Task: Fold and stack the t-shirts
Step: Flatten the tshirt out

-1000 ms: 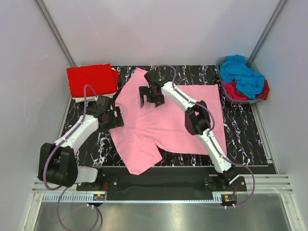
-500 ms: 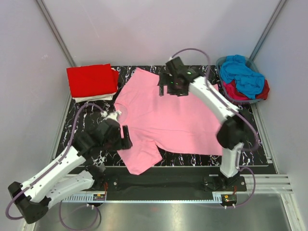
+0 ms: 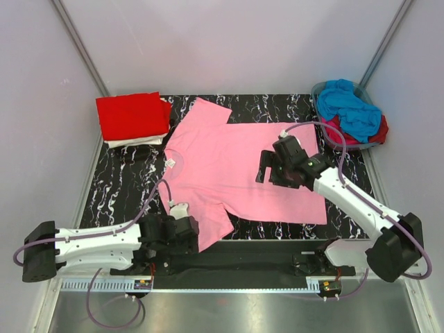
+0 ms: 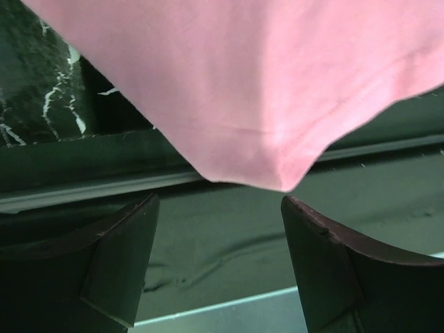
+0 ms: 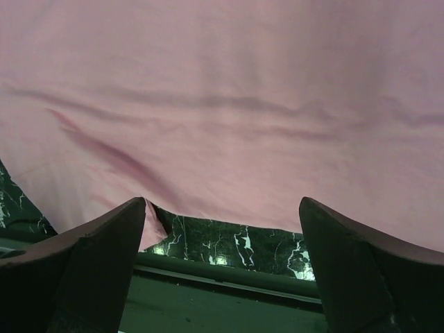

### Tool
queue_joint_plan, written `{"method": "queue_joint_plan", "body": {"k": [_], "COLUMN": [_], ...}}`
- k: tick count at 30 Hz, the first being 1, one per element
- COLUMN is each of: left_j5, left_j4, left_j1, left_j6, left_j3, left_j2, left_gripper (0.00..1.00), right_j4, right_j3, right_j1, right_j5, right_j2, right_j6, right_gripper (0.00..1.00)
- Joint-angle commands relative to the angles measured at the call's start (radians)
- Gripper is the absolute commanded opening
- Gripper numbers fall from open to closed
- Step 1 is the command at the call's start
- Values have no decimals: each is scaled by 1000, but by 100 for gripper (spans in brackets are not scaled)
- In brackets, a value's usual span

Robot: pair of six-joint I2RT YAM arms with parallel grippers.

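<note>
A light pink t-shirt [image 3: 236,166] lies spread flat on the black marble table [image 3: 347,201], with its white neck label [image 3: 171,163] at the left. My left gripper [image 3: 190,233] is open and empty, low at the table's near edge, just beside the near sleeve [image 3: 210,232]. In the left wrist view the sleeve corner [image 4: 263,104] hangs ahead of the open gripper [image 4: 218,257]. My right gripper [image 3: 267,172] is open and empty above the shirt's right middle. The right wrist view shows pink cloth [image 5: 229,104] and its hem beyond the open gripper [image 5: 222,267].
A folded red t-shirt [image 3: 133,115] sits on a white one [image 3: 135,141] at the back left. A grey-rimmed basket [image 3: 320,104] at the back right holds a bright blue tee [image 3: 350,104] and a magenta one [image 3: 336,130]. White walls close in the sides.
My left arm has swung down from the shirt's left side to the near edge by the sleeve. My right arm has pulled back from the far sleeve to the shirt's right middle.
</note>
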Motion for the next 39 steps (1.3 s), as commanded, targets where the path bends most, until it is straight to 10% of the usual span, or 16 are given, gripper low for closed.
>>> {"method": "queue_joint_plan", "body": {"k": [1, 21, 27, 35, 39], "left_j5": [-55, -104, -101, -96, -78], "left_j4": [118, 184, 190, 176, 144], "left_j1": [-12, 17, 23, 22, 5], "left_j6": [-59, 10, 21, 18, -2], "left_j3": [-16, 1, -5, -5, -8], "left_j2": [40, 129, 106, 0, -34], "left_gripper": [74, 42, 0, 0, 43], "right_j4": [45, -71, -261, -367, -358], "right_j3": [-7, -135, -185, -293, -297], "right_j1": [6, 4, -10, -24, -25], "right_j5": [-2, 205, 380, 381, 363], "right_j2": [-98, -238, -371, -606, -605], "right_j6": [26, 82, 355, 610, 619], "right_gripper": [100, 100, 100, 100, 100]}}
